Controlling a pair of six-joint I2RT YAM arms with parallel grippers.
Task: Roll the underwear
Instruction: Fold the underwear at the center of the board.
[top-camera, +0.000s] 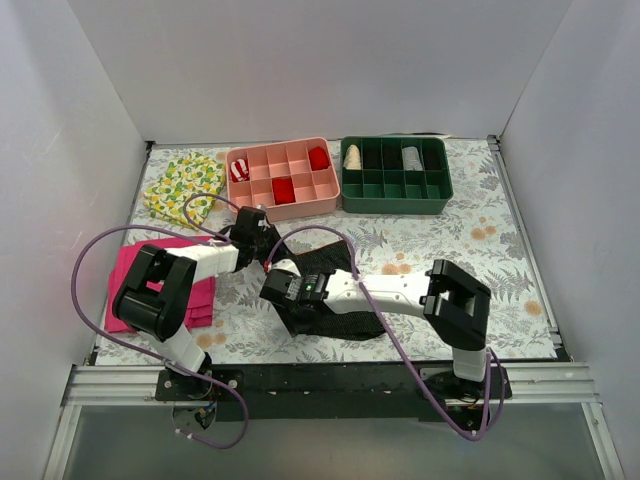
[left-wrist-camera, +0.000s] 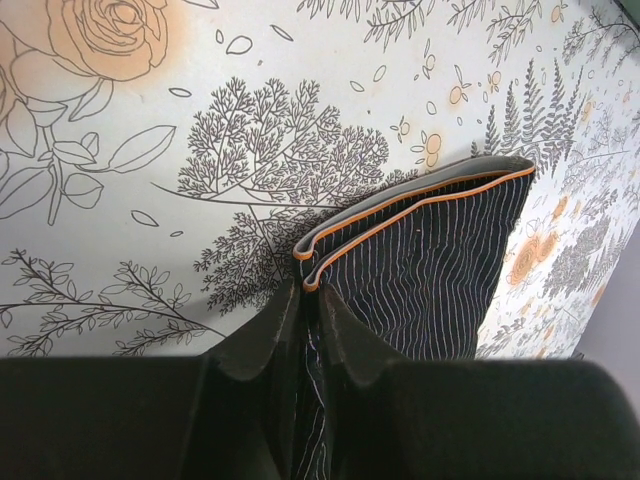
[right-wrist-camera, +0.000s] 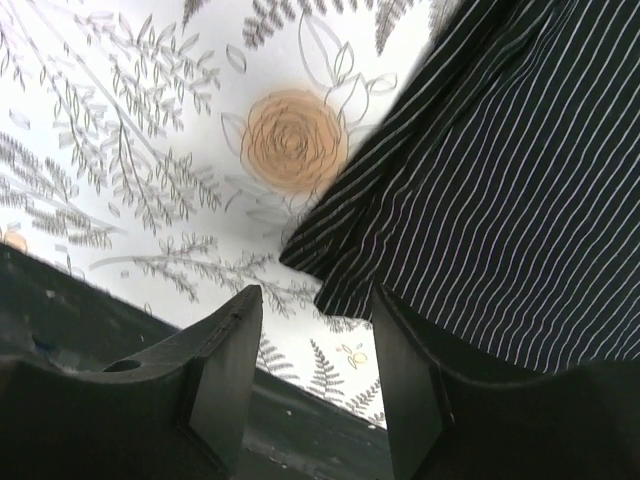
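The underwear (top-camera: 335, 290) is black with thin white stripes and lies spread on the floral table cover at the centre. In the left wrist view it (left-wrist-camera: 430, 270) shows a grey waistband with orange trim, folded double. My left gripper (top-camera: 264, 247) (left-wrist-camera: 308, 300) is shut on the waistband's corner at the garment's far-left end. My right gripper (top-camera: 273, 288) (right-wrist-camera: 315, 310) is open, low over the garment's near-left corner (right-wrist-camera: 330, 270). That corner lies just beyond the gap between its fingers, close to the right finger (right-wrist-camera: 405, 380). The striped fabric (right-wrist-camera: 500, 190) fills the right of that view.
A pink divided tray (top-camera: 283, 180) and a green divided tray (top-camera: 394, 175) stand at the back with small rolls in them. A yellow lemon-print cloth (top-camera: 185, 187) lies back left, a folded magenta cloth (top-camera: 130, 290) at the left. The black front rail (top-camera: 330, 378) runs close below the right gripper.
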